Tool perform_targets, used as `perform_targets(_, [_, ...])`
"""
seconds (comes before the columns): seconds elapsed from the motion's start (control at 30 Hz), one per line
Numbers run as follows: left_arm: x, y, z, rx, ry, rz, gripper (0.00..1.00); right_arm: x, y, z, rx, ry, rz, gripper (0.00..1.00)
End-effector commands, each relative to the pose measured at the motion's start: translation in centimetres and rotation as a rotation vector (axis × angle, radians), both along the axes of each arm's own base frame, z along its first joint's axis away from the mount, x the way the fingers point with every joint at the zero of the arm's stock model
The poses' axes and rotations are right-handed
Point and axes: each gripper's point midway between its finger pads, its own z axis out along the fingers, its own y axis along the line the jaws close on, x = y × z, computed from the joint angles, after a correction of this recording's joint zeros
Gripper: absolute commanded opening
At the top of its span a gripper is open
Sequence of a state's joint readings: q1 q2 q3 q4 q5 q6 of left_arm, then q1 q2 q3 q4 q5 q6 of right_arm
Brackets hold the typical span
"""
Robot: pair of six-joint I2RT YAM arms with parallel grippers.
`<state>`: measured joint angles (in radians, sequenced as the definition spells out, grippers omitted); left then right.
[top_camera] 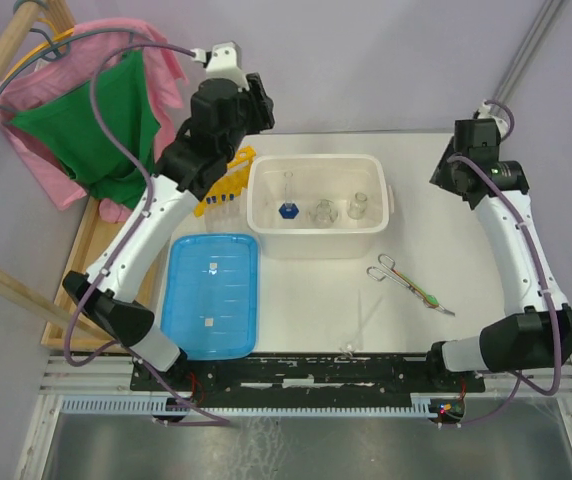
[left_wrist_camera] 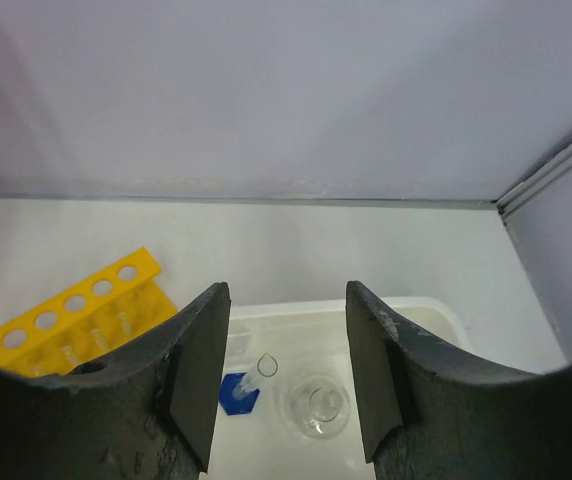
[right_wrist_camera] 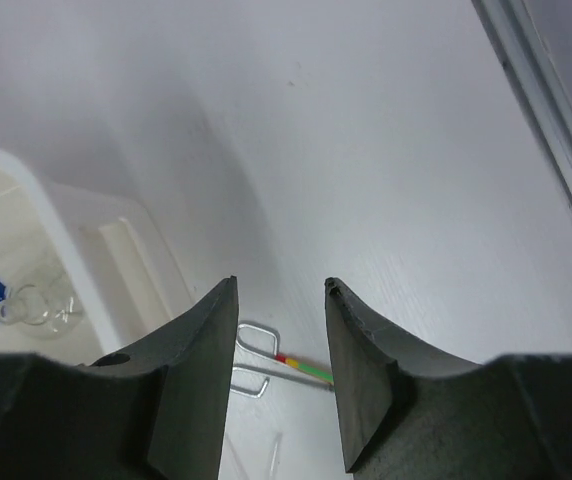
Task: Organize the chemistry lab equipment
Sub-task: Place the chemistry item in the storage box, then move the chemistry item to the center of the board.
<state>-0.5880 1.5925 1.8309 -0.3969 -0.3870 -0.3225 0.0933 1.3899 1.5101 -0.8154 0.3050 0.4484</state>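
A clear tube on a blue hexagonal foot (top_camera: 288,208) and two small glass flasks (top_camera: 322,211) stand inside the white tub (top_camera: 316,240). The yellow tube rack (top_camera: 228,182) stands by the tub's left side. My left gripper (left_wrist_camera: 288,300) hangs high over the tub's left end, open and empty; the blue-footed tube (left_wrist_camera: 238,392) and a flask (left_wrist_camera: 318,408) show far below between its fingers. The metal tongs (top_camera: 406,283) lie on the table right of centre. My right gripper (right_wrist_camera: 281,290) is open and empty, raised at the far right, with the tongs (right_wrist_camera: 266,362) below it.
A flat blue ribbed lid (top_camera: 211,295) lies at the near left. A thin clear rod (top_camera: 354,335) rests near the front edge. Green and pink cloths (top_camera: 96,120) hang on a wooden frame beyond the table's left edge. A wall runs along the back.
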Motion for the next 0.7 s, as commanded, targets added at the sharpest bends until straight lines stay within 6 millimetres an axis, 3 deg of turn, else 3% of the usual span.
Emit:
perform_targets(0.0, [-0.8, 1.2, -0.1, -0.069, 0.120, -0.032, 0.57, -4.6, -1.6, -6.0, 0.147, 0.241, -0.173, 0.48])
perform_targets(0.17, [-1.0, 1.9, 0.6, -0.097, 0.134, -0.085, 0.57, -7.4, 1.6, -13.9, 0.286, 0.501, -0.063, 0.47])
perform_targets(0.27, [-0.9, 2.2, 0.7, -0.121, 0.182, -0.121, 0.57, -8.8, 2.7, -17.1, 0.345, 0.626, -0.026, 0.46])
perform_targets(0.43, [-1.5, 1.9, 1.7, -0.128, 0.188, -0.173, 0.57, -9.9, 2.3, -19.8, 0.330, 0.692, -0.032, 0.47])
perform_targets(0.67, [-1.6, 0.7, -2.6, -0.119, 0.321, -0.222, 0.56, -10.6, 2.9, -21.6, 0.356, 0.763, -0.016, 0.47])
